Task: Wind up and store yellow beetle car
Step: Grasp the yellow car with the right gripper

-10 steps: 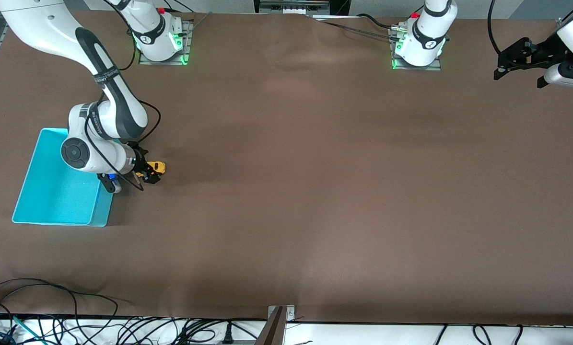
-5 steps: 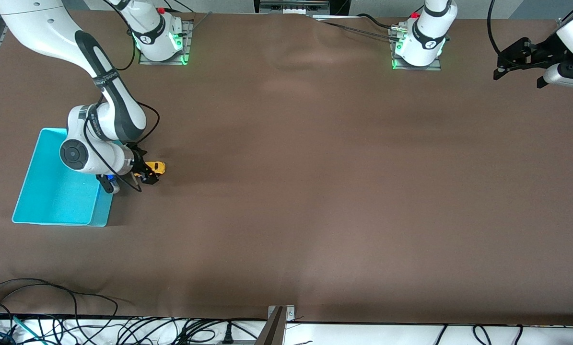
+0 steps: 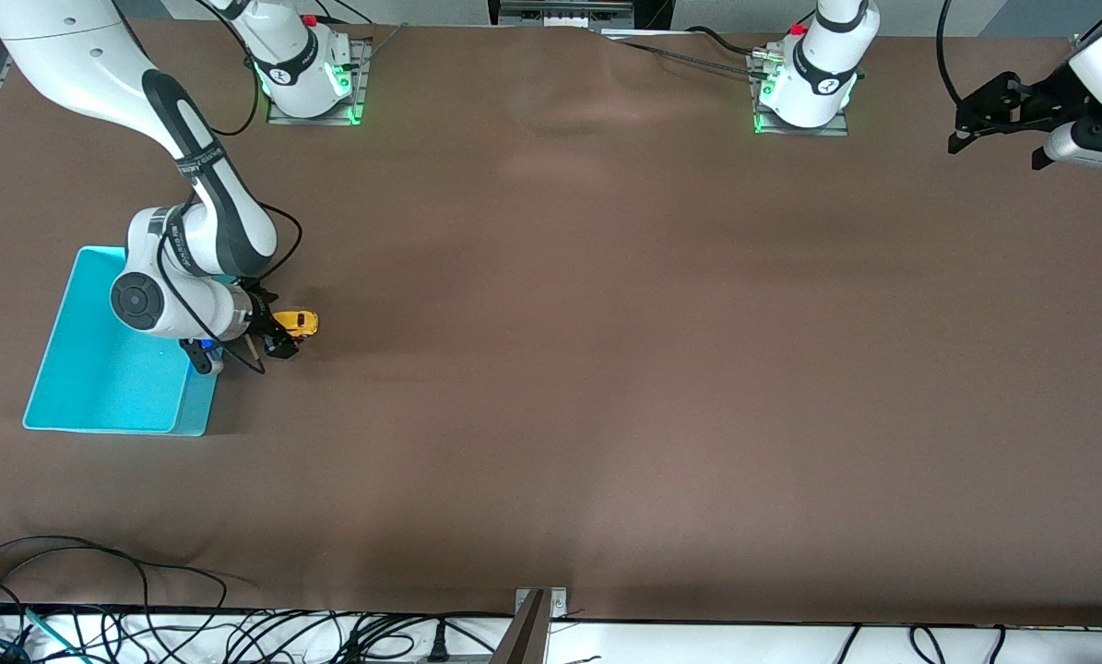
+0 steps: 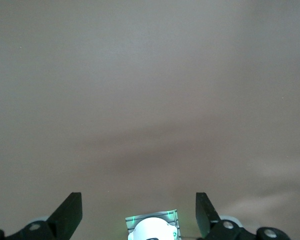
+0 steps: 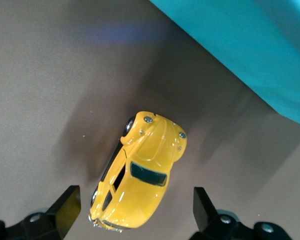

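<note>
Movement since a second ago is slight: the right end effector (image 3: pixel 277 334) has drawn a little toward the turquoise bin (image 3: pixel 99 406), while the yellow beetle car (image 3: pixel 297 322) sits on the table (image 3: pixel 606 369) where it was, just beside the bin at the right arm's end. The right end effector's fingers (image 5: pixel 67 205) stand wide apart, flanking the car's roof end without gripping it; the right wrist view shows a clear gap on each side. The car is a glossy, rounded shell with dark windows and small silvery studs on its hood (image 5: pixel 155 142). The bin is smooth plastic with straight walls (image 5: pixel 250 55). A matte brown cloth with faint wrinkles covers the table. The left end effector (image 3: pixel 998 115) waits aloft over the left arm's end of the table, its fingers spread and empty.
</note>
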You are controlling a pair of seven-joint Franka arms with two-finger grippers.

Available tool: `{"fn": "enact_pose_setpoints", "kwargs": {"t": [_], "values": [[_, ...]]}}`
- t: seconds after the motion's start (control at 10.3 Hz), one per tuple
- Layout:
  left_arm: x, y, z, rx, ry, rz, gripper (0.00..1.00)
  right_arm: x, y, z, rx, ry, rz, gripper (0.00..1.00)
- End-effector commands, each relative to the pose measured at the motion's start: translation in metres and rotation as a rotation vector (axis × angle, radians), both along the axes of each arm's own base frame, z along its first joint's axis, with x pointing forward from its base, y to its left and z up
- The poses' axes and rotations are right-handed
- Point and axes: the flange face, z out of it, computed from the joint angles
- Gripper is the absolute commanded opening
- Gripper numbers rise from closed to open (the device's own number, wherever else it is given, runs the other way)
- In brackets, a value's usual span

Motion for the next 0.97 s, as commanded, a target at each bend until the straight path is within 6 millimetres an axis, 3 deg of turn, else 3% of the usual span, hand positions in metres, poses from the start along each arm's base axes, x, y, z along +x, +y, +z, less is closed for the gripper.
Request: {"fn": "enact_pose_setpoints", "kwargs": {"t": [0.0,0.19,0.29,0.39,0.58,0.87], "values": [[0.001,-0.001,0.007,0.024,-0.006,0.003,1.0,0.0,-0.001,-0.003,-0.003,-0.006,0.014,0.98],[0.001,-0.001,0.007,0.024,-0.006,0.003,1.0,-0.002,-0.001,-0.006,0.0,0.004,0.026,0.46],[0.001,-0.001,0.007,0.024,-0.006,0.003,1.0,-0.003,0.0,-0.006,0.009,0.013,0.064,0.07],[0.001,-0.001,0.007,0.024,-0.006,0.003,1.0,-0.004,-0.001,-0.005,0.016,0.025,0.093,0.0],[0.001,-0.001,0.007,0.024,-0.006,0.003,1.0,-0.001,-0.001,0.003,0.032,0.012,0.149,0.0],[0.001,-0.001,0.007,0.024,-0.006,0.003,1.0,0.023,-0.001,0.047,0.037,0.087,0.15,0.0]]}}
